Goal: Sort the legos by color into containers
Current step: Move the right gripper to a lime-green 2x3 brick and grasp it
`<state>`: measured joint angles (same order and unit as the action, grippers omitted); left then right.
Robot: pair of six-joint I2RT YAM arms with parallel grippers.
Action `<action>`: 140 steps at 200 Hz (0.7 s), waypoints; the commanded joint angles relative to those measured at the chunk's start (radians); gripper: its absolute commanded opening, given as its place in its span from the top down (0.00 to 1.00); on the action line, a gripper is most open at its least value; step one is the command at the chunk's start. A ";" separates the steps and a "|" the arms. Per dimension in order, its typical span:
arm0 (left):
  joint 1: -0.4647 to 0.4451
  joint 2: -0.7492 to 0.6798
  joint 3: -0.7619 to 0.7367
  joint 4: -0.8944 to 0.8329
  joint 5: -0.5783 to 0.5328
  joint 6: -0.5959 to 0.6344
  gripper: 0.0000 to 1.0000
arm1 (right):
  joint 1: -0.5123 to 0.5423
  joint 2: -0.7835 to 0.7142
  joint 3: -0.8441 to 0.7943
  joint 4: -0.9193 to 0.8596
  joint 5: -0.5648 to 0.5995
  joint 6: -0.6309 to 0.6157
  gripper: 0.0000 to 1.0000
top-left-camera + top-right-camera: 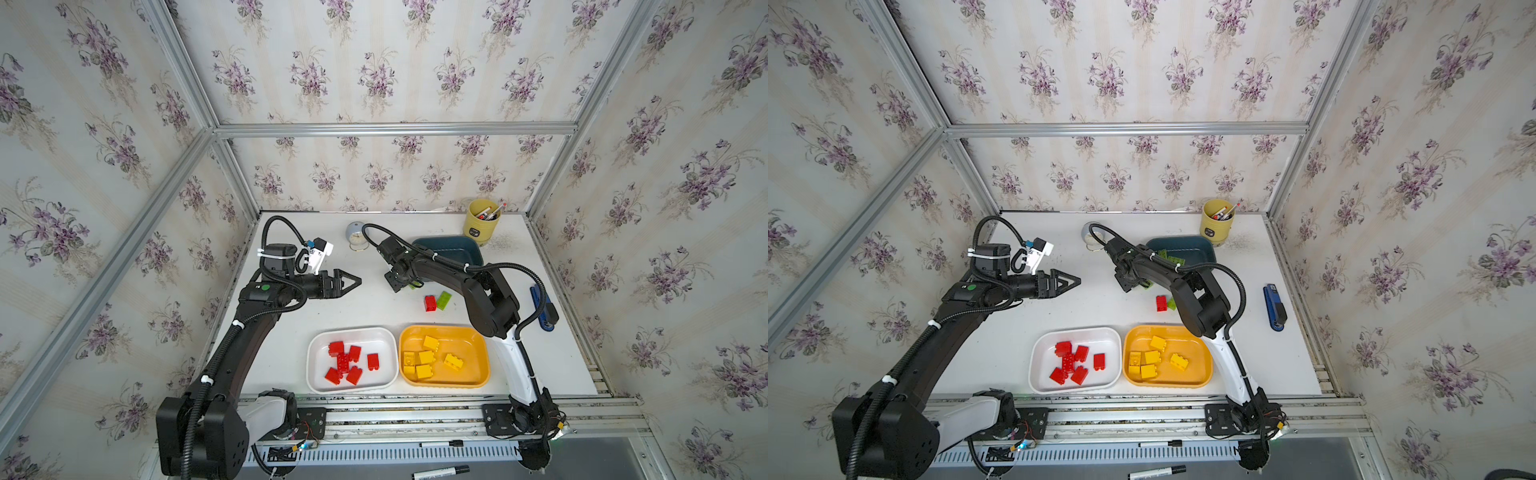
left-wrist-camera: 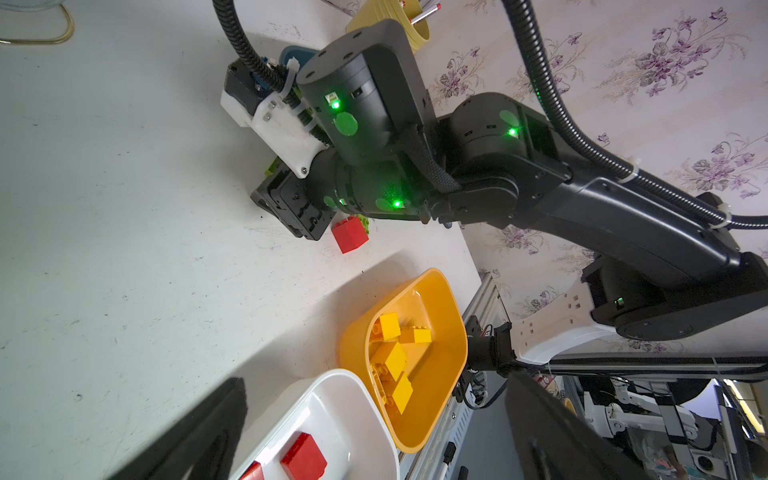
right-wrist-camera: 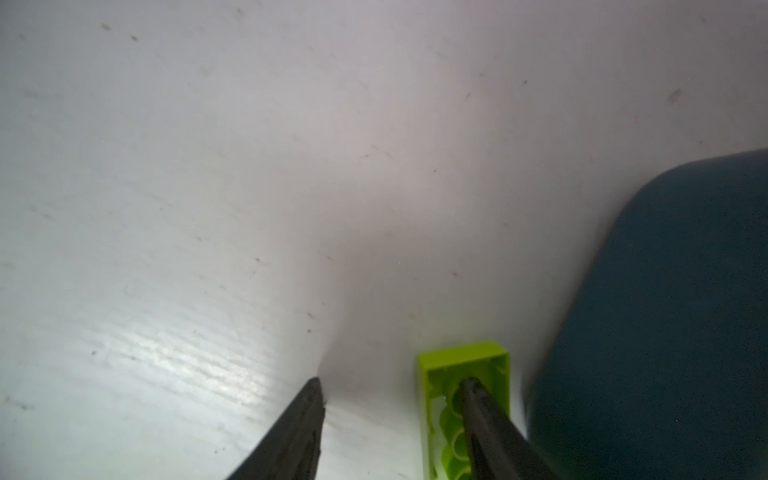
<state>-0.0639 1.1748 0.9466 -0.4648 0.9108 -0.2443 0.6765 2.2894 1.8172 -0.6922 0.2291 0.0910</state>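
While the left gripper (image 1: 355,279) is held wide open above the table (image 1: 332,316) with nothing in it, the right gripper (image 3: 392,386) is found down at the table, just beside the dark teal tray (image 3: 665,311). Its jaws are seen apart. One finger is placed against the hollow underside of a green brick (image 3: 457,355) lying upside down, and the other is set on the table apart from it, so the brick is not yet clamped.

A red brick (image 1: 430,303) and a second green brick (image 1: 444,300) are seen side by side on the table near the right arm. Red bricks (image 1: 354,353) are gathered in the white tray (image 1: 311,365) and yellow bricks (image 1: 426,357) in the orange tray (image 1: 473,353). Some green bricks (image 1: 1173,259) are seen in the teal tray in a top view.
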 commanded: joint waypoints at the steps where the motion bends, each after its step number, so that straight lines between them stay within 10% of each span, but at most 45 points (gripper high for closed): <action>1: 0.003 0.005 0.007 -0.006 0.013 0.019 0.01 | 0.000 -0.015 -0.011 -0.025 -0.060 0.021 0.45; 87: 0.003 0.022 0.020 -0.011 0.013 0.022 0.01 | 0.024 -0.128 -0.101 -0.006 -0.221 0.060 0.49; 140: 0.003 0.025 0.020 -0.016 0.013 0.026 0.01 | 0.013 -0.194 -0.173 0.010 -0.083 -0.103 0.36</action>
<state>-0.0631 1.1980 0.9600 -0.4862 0.9108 -0.2359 0.6983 2.0949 1.6638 -0.6807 0.0765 0.0940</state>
